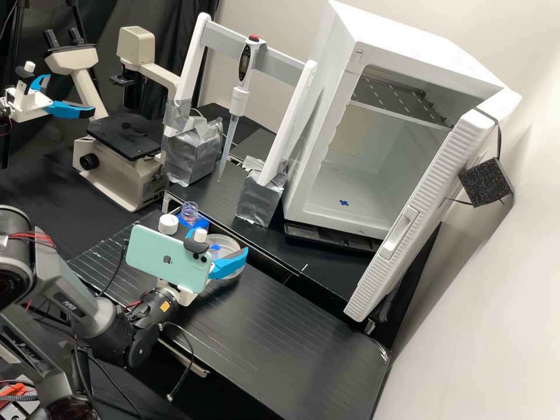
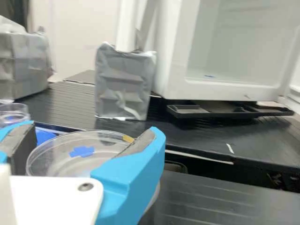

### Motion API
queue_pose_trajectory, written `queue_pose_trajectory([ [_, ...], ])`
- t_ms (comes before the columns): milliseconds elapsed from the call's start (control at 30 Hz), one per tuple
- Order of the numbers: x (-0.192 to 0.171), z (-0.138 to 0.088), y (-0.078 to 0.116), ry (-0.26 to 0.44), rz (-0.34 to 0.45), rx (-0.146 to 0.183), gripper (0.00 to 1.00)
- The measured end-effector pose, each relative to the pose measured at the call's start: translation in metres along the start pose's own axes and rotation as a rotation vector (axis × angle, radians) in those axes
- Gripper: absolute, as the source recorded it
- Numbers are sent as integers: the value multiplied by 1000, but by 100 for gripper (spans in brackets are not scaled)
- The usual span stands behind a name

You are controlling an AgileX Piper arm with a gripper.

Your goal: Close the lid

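Black bench, clear round lid, blue-marked face up

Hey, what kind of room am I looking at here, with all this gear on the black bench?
Most likely a laboratory: there's a microscope, an upright pipette hanging from a stand, and a clear round dish near the gripper.
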Motion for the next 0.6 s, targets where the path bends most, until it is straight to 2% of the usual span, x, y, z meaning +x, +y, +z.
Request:
queue_pose_trajectory([
  [167, 1, 4, 2, -28, 29, 22, 0],
  [433, 2, 7, 1, -41, 35, 42, 0],
  [600, 2, 7, 1, -40, 35, 43, 0],
])
